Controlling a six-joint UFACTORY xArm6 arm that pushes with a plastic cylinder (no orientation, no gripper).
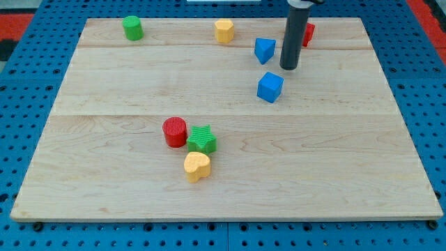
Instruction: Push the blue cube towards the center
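The blue cube [270, 86] sits on the wooden board [139, 84], right of centre in the upper half. My tip [288, 68] stands just up and to the right of the cube, a small gap apart from it. A second blue block [264, 50], shaped like a wedge or pentagon, lies just left of the rod, above the cube. A red block [308, 33] is partly hidden behind the rod.
A green cylinder [132, 28] stands at the top left and a yellow block [224, 31] at top centre. A red cylinder [175, 132], a green star [201, 140] and a yellow heart [196, 166] cluster at lower centre-left. A blue pegboard [28, 84] surrounds the board.
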